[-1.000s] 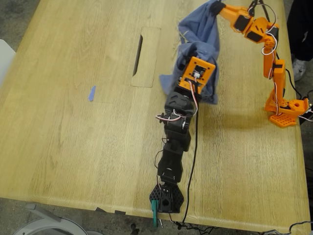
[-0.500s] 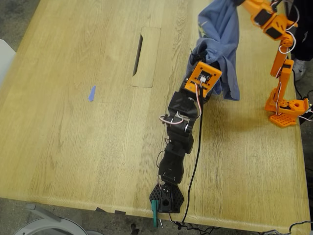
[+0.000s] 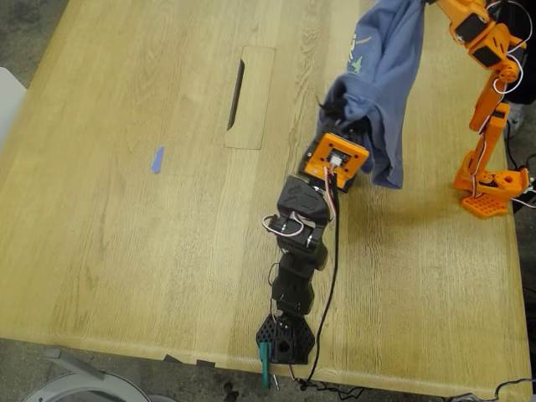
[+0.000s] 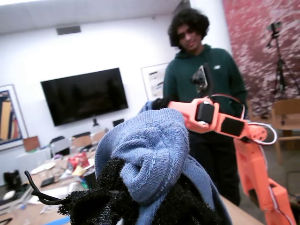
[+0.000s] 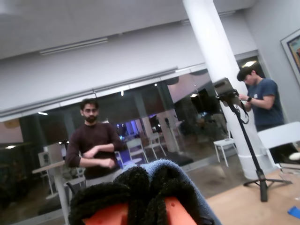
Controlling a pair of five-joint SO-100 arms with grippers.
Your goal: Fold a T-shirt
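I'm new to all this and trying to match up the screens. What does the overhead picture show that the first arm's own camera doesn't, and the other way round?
Only the exterior view shows both arms' bases and the T-shirt hanging stretched between the two arms.

Only the first wrist view shows the room: a wall screen and a person in a green top standing behind the orange arm.

Both show the T-shirt bunched at my first gripper, fingers closed on the fabric.
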